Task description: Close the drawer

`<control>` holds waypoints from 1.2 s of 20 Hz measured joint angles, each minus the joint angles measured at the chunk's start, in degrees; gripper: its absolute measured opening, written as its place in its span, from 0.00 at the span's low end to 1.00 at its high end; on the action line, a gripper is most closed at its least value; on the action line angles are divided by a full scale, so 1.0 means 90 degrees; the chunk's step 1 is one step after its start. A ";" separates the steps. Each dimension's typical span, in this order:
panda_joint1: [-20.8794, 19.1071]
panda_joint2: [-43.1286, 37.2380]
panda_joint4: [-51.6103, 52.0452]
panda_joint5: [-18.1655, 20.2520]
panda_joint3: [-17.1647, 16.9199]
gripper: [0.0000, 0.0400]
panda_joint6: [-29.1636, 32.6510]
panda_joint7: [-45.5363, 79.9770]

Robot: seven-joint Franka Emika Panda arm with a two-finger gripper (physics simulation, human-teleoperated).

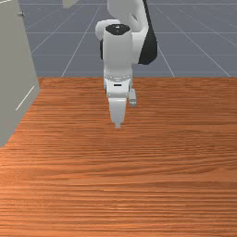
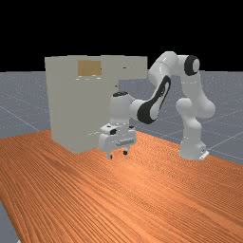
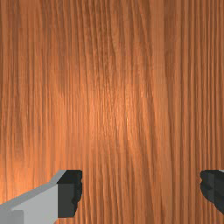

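Above the counter (image 2: 142,199), your one tool (image 2: 117,154) points down, its two fingers (image 3: 69,192) parted around nothing, presumably free for a push. Beyond it stands one cabinet (image 2: 73,107); high on it, one drawer (image 2: 134,68) seems to jut toward the arm's base (image 2: 191,148), so shutting it likely needs you to lift first.

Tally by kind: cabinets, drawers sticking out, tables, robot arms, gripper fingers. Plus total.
Cabinet: 1
Drawer, jutting from the cabinet's upper part: 1
Wooden table: 1
Panda arm: 1
Gripper fingers, standing wide apart: 2
Total: 6
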 joint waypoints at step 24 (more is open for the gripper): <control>-0.0365 -0.2846 0.1023 0.0911 -0.1722 0.00 -0.5367 1.0217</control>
